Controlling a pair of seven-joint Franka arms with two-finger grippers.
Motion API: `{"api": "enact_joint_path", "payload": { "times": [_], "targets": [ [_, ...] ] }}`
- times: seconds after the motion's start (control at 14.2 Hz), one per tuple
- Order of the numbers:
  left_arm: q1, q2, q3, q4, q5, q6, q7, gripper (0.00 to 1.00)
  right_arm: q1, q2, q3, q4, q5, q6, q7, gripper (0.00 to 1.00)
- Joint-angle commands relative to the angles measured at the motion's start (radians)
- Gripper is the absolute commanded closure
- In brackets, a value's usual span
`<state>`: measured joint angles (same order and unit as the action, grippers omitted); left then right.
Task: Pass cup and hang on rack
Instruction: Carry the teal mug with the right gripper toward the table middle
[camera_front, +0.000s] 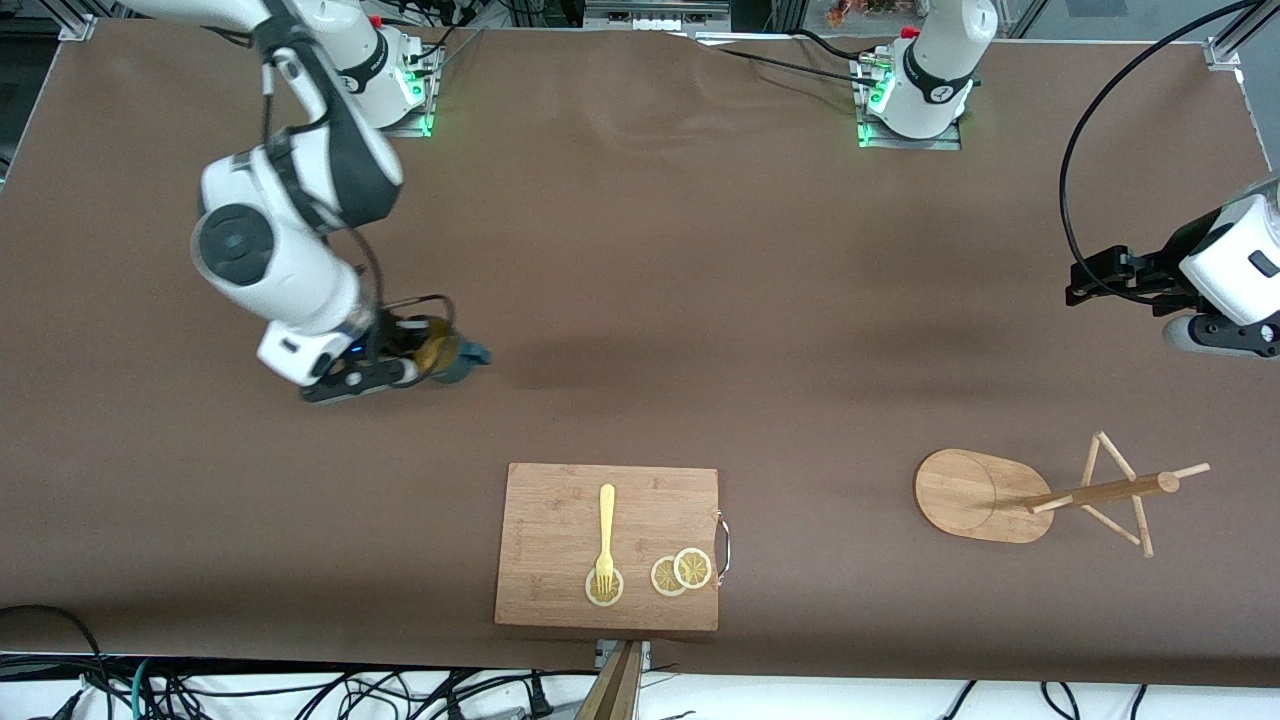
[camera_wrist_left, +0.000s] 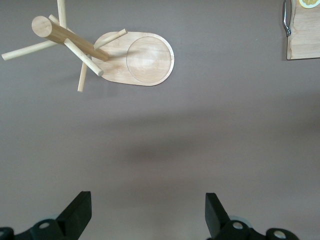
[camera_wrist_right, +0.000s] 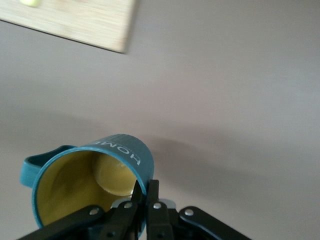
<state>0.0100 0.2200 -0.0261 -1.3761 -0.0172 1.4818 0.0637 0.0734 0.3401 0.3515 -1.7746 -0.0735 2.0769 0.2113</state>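
Note:
The dark teal cup (camera_front: 452, 357) with a yellowish inside hangs in my right gripper (camera_front: 425, 365), above the brown table at the right arm's end. In the right wrist view the fingers are shut on the cup's wall (camera_wrist_right: 142, 167), one inside and one outside, with the handle (camera_wrist_right: 37, 164) pointing left. The wooden rack (camera_front: 1075, 494) stands at the left arm's end, nearer to the front camera. My left gripper (camera_front: 1090, 280) is open and empty, up in the air over the table at that end. The left wrist view shows the rack (camera_wrist_left: 95, 50) and both open fingertips (camera_wrist_left: 80, 210).
A bamboo cutting board (camera_front: 560, 590) lies at the front middle with a yellow fork (camera_front: 606, 535) and lemon slices (camera_front: 680, 572) on it. Its corner shows in the left wrist view (camera_wrist_left: 302, 37) and the right wrist view (camera_wrist_right: 80, 22).

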Motion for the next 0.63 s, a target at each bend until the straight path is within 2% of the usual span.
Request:
{"api": "enact_joint_path", "payload": {
  "times": [0.0, 0.35, 0.56],
  "targets": [
    [-0.007, 0.022, 0.005, 0.041, 0.017, -0.023, -0.001, 0.0, 0.153, 0.115, -0.003, 0.115, -0.006, -0.015, 0.173, 1.0],
    [0.004, 0.022, 0.005, 0.038, 0.003, -0.04, 0.001, 0.0, 0.394, 0.363, -0.017, 0.394, -0.028, -0.003, 0.382, 1.0],
    [-0.005, 0.022, 0.003, 0.034, 0.01, -0.07, 0.002, 0.0, 0.521, 0.447, -0.083, 0.448, -0.083, 0.066, 0.479, 1.0]
  ]
}}
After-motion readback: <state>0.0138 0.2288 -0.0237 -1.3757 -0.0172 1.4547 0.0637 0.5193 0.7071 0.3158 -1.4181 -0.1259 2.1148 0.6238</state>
